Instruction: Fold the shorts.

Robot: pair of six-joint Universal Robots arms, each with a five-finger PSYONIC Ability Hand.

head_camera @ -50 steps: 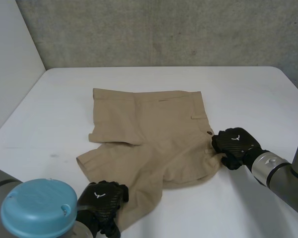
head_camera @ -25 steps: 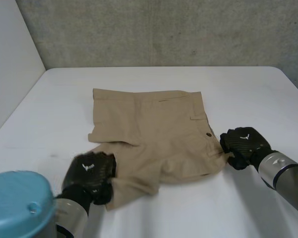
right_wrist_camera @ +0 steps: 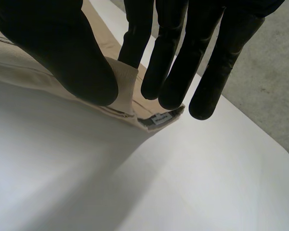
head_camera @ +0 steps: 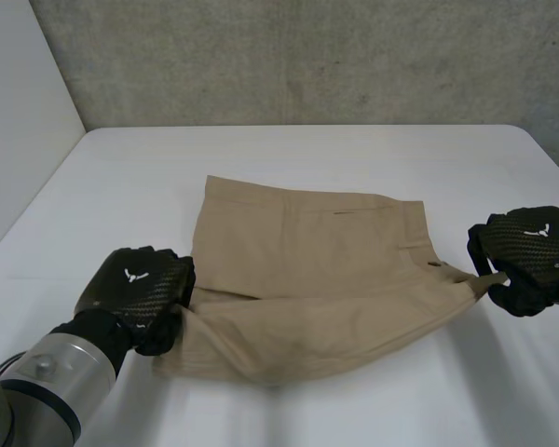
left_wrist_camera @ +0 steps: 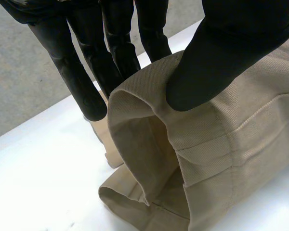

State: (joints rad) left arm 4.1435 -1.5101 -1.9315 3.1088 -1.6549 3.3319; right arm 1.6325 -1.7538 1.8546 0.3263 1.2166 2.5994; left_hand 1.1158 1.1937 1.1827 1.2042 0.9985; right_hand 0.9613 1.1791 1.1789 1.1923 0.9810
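Shorts (head_camera: 307, 270): tan, in the middle of the head view, pulled taut between both hands.
Left hand (head_camera: 140, 293): lower left of the frame, thumb and fingers clamped on a leg hem; the cloth there bunches into an open fold.
Right hand (head_camera: 526, 256): at the right edge, thumb pinching the waistband corner against one finger, the other fingers straight beside it.
Tabletop (head_camera: 121, 186): white, carrying the shorts.
Wall (head_camera: 289, 56): grey concrete across the top.

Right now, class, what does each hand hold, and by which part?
Both hold the tan shorts. The left hand pinches the hem of a leg opening, and the right hand pinches the waistband's end, thumb against fingers.
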